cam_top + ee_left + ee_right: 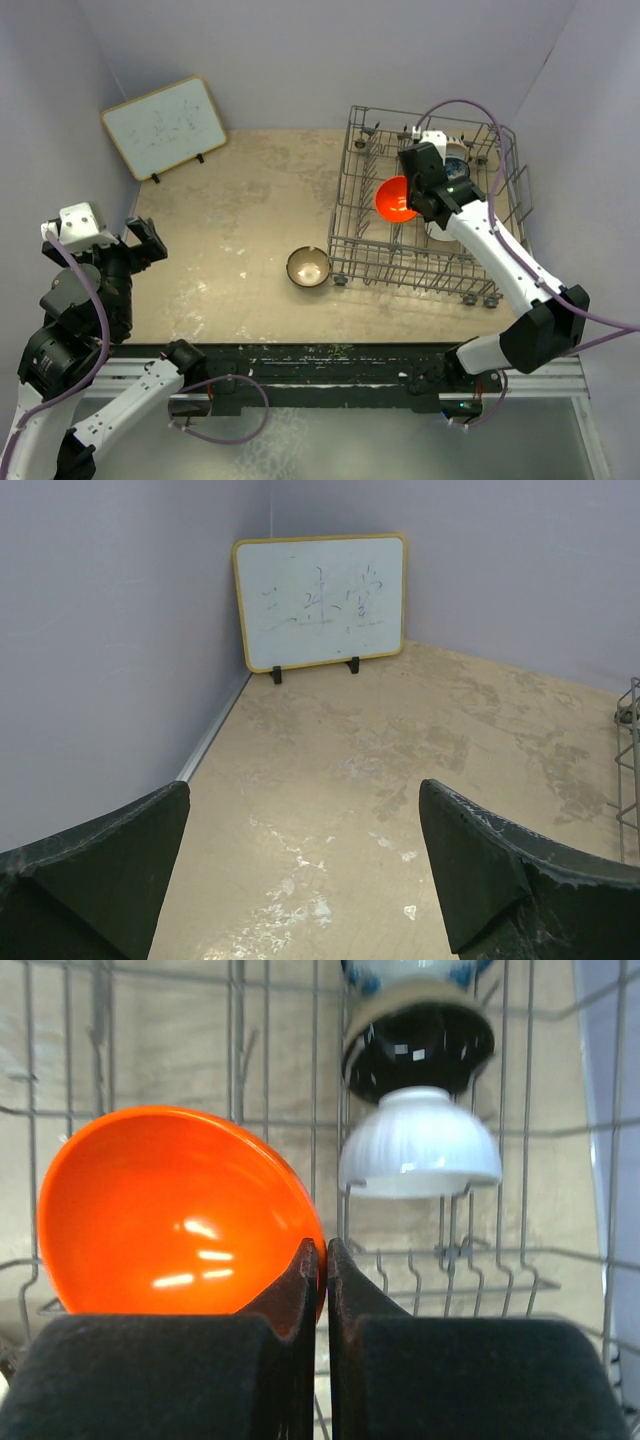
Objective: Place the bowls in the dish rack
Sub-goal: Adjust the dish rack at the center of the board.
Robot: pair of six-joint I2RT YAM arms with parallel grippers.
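My right gripper is shut on the rim of the orange-red bowl, holding it in the air above the grey wire dish rack. In the top view this bowl is over the middle of the rack with the gripper beside it. To the right of it a white bowl, a black bowl and a blue-and-white bowl stand in a row. A brown bowl with a cream inside rests on the table left of the rack. My left gripper hangs open and empty at the far left.
A yellow-framed whiteboard leans in the back left corner. Purple walls close in the table on three sides. The rack's edge shows at the right of the left wrist view.
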